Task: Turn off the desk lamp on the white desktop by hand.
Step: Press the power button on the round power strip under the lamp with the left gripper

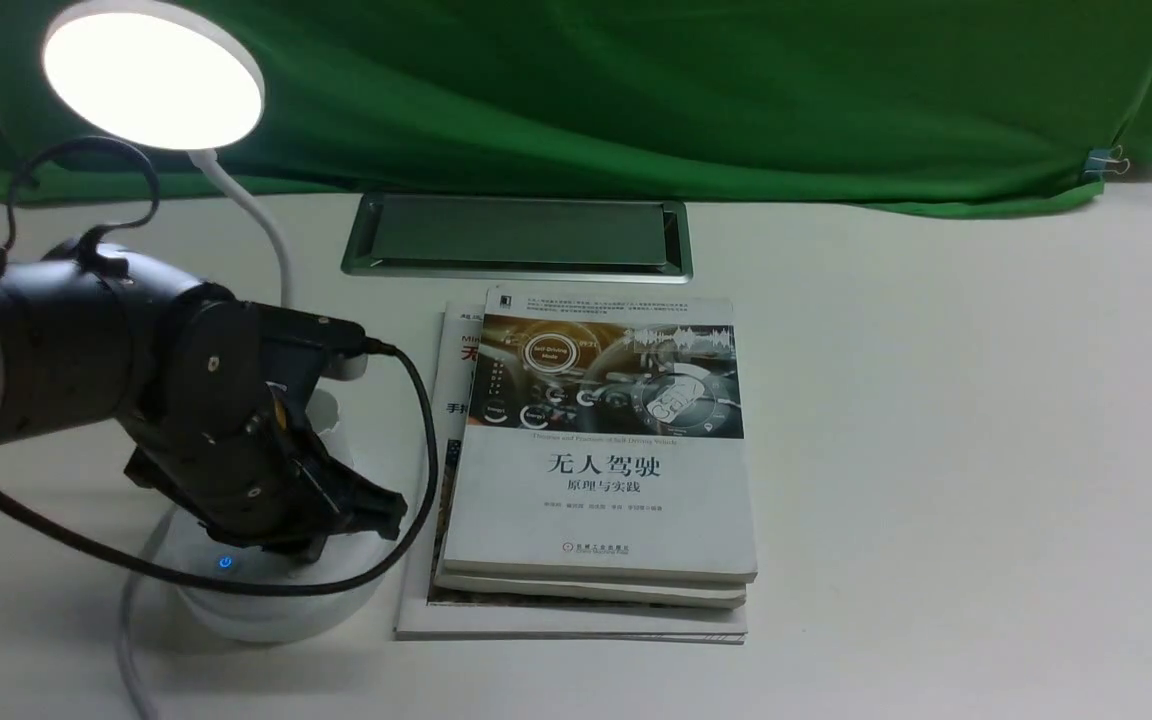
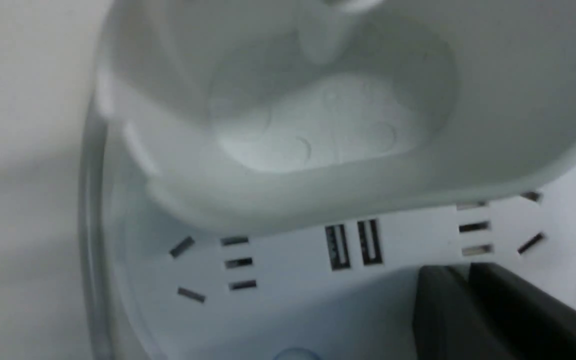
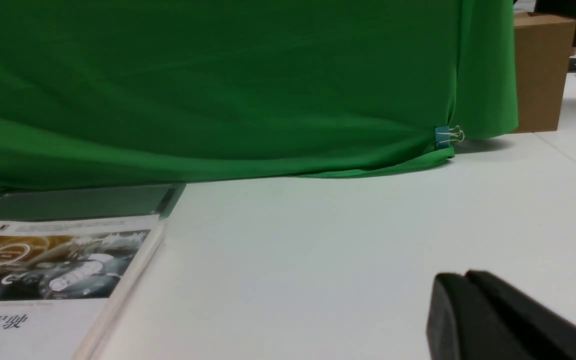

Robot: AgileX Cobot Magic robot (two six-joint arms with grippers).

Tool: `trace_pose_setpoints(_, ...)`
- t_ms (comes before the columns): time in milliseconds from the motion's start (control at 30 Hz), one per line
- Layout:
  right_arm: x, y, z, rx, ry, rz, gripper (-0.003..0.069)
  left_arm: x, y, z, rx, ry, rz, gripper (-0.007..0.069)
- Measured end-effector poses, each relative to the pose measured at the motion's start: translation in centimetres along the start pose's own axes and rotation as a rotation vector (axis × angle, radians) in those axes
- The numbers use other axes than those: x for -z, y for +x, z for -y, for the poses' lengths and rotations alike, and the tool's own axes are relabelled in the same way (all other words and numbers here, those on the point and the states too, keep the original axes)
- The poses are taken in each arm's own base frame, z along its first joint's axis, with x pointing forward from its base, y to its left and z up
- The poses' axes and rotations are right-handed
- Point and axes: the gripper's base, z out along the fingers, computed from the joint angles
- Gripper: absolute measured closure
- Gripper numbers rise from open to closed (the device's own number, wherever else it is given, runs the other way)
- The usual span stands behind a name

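The desk lamp stands at the front left of the white desktop [image 1: 936, 450]. Its round disc head [image 1: 153, 78] glows brightly at the top left, on a thin bent neck [image 1: 266, 225]. Its round base [image 1: 266, 610] shows a lit blue button [image 1: 225, 563]. My left gripper [image 1: 376, 510], black with cables looped round it, is shut and empty, hovering low over the base just right of that button. In the left wrist view the shut gripper [image 2: 460, 272] lies over the base's socket face [image 2: 278, 285], below the cup holder [image 2: 318, 120]. My right gripper [image 3: 460, 277] is shut and empty above bare desktop.
A stack of books [image 1: 601, 460] lies right of the lamp base. A silver-framed hatch [image 1: 516, 237] is set in the desktop behind it. A green cloth [image 1: 636, 90] hangs along the back, with a clip [image 1: 1101, 162]. The lamp's white cord [image 1: 126, 640] trails off the front left. A cardboard box [image 3: 540, 70] stands far right.
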Motion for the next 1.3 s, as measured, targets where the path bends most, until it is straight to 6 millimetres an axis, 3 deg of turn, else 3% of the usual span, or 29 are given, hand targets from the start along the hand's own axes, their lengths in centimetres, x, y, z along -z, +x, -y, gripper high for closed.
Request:
trace_pose_setpoints(300, 0.0, 0.0, 0.0, 0.0, 0.0, 0.0, 0.0622, 3.1, 0.2, -0.4, 0.001, -0.025, 0.089, 0.0581)
trace_pose_setpoints(433, 0.0, 0.0, 0.0, 0.0, 0.0, 0.0, 0.0622, 2.9, 0.5, -0.4, 0.003, -0.022, 0.086, 0.0581)
trace_pose_setpoints(600, 0.0, 0.0, 0.0, 0.0, 0.0, 0.0, 0.0622, 0.5, 1.8, -0.2, 0.013, -0.012, 0.028, 0.0581)
trace_pose_setpoints(733, 0.0, 0.0, 0.0, 0.0, 0.0, 0.0, 0.0622, 0.2, 1.7, -0.2, 0.017, -0.006, 0.046, 0.0581)
trace_pose_setpoints(933, 0.0, 0.0, 0.0, 0.0, 0.0, 0.0, 0.0622, 0.8, 1.5, -0.2, 0.015, -0.011, 0.05, 0.0581)
trace_pose_setpoints(1133, 0.0, 0.0, 0.0, 0.0, 0.0, 0.0, 0.0622, 3.0, 1.3, -0.4, 0.006, -0.019, 0.12, 0.0581)
trace_pose_setpoints(1300, 0.0, 0.0, 0.0, 0.0, 0.0, 0.0, 0.0622, 3.1, 1.3, -0.4, 0.011, -0.015, 0.122, 0.0581)
